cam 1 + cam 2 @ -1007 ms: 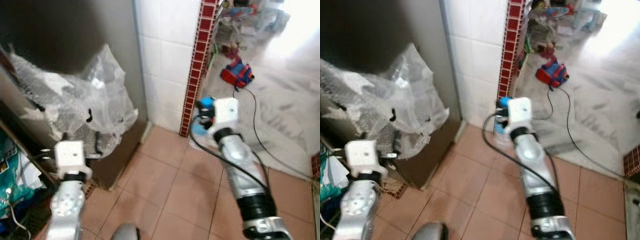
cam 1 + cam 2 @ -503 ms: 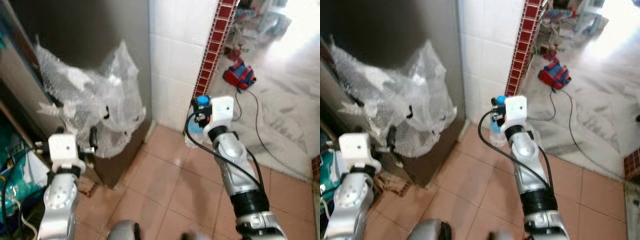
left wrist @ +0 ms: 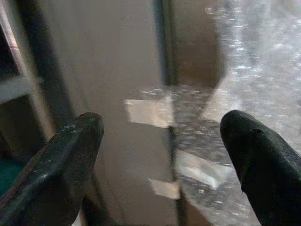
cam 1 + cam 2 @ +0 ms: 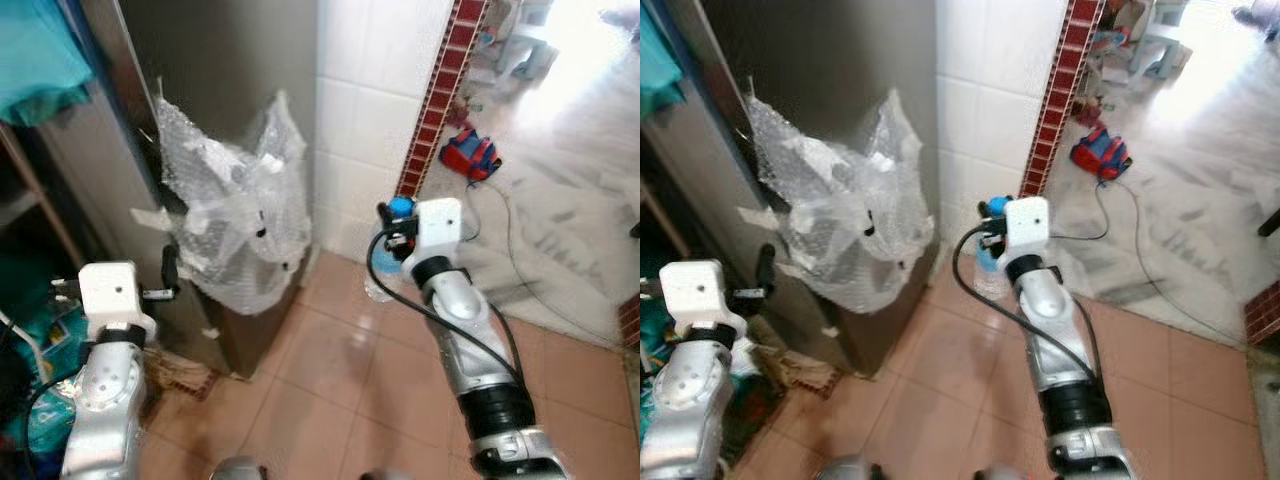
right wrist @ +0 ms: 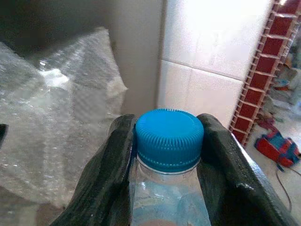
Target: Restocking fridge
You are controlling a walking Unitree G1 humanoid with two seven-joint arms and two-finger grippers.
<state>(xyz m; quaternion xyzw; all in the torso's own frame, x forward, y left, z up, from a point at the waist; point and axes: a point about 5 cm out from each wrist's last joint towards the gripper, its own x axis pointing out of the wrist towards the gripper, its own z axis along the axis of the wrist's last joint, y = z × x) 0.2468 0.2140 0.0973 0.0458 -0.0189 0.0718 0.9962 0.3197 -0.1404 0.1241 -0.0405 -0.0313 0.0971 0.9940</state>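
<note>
Fridge (image 4: 200,80) nearer now (bubble wrap (image 4: 235,225) taped), terracotta floor (image 4: 330,390) below.

Lots you can't really make out here. The bottle (image 5: 167,188) gets cut off by the bottom edge in the right wrist view, so just the blue cap (image 5: 169,139) and a bit of clear neck show; any label is out of frame. From the head camera the bottle is mostly tucked behind the right claw (image 4: 392,222) and its white wrist block, so its body is a pale smear.

The bubble wrap (image 4: 235,225) taped on the fridge (image 4: 210,80) covers whatever's under it. Left of the fridge, the shelves are dark and the teal stuff (image 4: 35,45) is cropped by the frame. The red and blue thing (image 4: 472,152) on the floor past the brick strip looks like a small bag.
</note>
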